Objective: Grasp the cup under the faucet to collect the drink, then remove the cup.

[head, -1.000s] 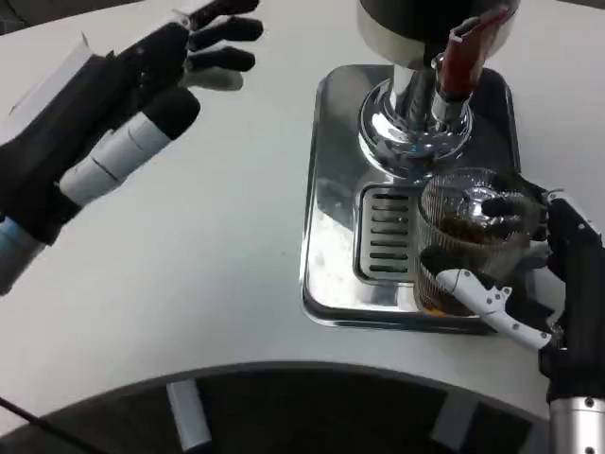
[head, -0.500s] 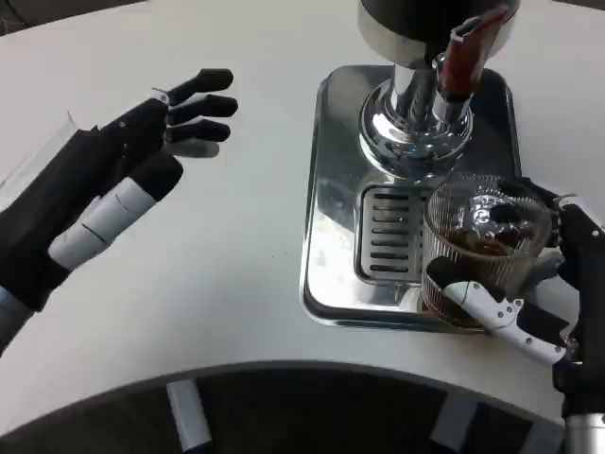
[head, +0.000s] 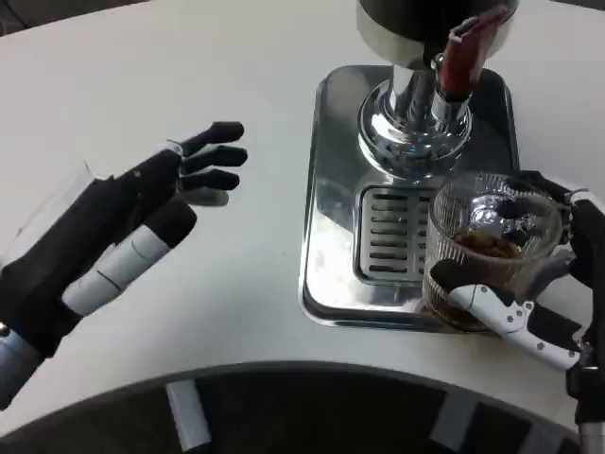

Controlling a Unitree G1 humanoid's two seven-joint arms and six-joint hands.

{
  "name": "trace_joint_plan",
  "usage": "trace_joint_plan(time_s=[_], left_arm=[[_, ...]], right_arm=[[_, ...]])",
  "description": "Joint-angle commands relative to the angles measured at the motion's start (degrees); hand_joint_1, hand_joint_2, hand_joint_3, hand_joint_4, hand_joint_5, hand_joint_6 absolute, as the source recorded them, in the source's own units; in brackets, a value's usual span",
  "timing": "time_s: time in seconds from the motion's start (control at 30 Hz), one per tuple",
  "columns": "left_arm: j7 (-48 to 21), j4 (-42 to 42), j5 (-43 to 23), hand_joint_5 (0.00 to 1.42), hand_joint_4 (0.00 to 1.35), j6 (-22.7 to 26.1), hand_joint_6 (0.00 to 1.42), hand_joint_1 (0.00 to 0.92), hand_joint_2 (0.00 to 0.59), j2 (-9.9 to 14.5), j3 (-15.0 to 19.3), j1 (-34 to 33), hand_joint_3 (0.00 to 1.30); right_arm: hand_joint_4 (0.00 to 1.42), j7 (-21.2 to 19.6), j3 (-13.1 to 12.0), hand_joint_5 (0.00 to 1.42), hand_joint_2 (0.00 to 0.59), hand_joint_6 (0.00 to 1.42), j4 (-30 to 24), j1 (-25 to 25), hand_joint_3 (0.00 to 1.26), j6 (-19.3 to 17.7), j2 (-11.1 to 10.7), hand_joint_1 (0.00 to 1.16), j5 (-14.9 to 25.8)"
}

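My left hand [head: 123, 236] hovers over the white table [head: 236, 57], fingers spread apart and holding nothing, the fingertips aimed toward the dispenser to its right. Well apart from that hand, on its far side, sits the steel drip tray [head: 331, 189], its slotted grille [head: 386, 236] at the middle and the dispenser's chrome column [head: 411, 123] rising from the back half. A red tap handle [head: 463, 52] juts from the dispenser body just right of the column.

The cup [head: 492, 246], a clear ribbed tumbler, stands upright with its long axis vertical and its open mouth facing up, a shallow pool of brown drink at the bottom. It sits at the tray's front right corner, forward and to the right of the column, inside the grasp of my right hand [head: 544, 284]. That hand wraps the cup: a white finger [head: 492, 303] curls across the near side of the glass low down, while black fingers [head: 553, 189] hook around the far right rim. Whether the cup's base touches the tray I cannot tell.
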Motion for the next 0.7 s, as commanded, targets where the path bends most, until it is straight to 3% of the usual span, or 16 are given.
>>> trace_joint_plan(time_s=[0.03, 0.3, 0.53, 0.7], left_arm=[[0.4, -1.9, 1.1, 0.25, 0.20, -1.1, 0.27, 0.000, 0.101, -1.0, -0.7, 4.0, 0.18], [0.7, -3.8, 1.0, 0.25, 0.20, -1.4, 0.27, 0.000, 0.102, -2.4, -0.9, 6.9, 0.18], [0.4, -5.2, 1.6, 0.25, 0.20, -2.1, 0.26, 0.000, 0.102, -2.4, -1.2, 8.1, 0.18], [-0.1, -8.0, 4.0, 0.25, 0.20, -4.3, 0.26, 0.000, 0.102, -1.5, -1.6, 10.4, 0.19]], right_arm=[[0.87, 1.5, 0.1, 1.07, 0.122, 1.01, -5.0, 3.6, 0.77, -1.8, 0.1, 0.96, 0.7], [0.88, 3.8, 0.4, 1.08, 0.114, 1.03, -11.3, 9.6, 0.79, -2.5, 0.5, 0.98, 0.7], [0.89, 4.4, 0.9, 1.08, 0.114, 1.06, -13.9, 11.9, 0.79, -2.9, 1.1, 0.98, 0.7], [0.89, 5.3, 3.1, 1.08, 0.114, 1.07, -17.3, 13.7, 0.79, -3.6, 1.5, 0.98, 0.1]])
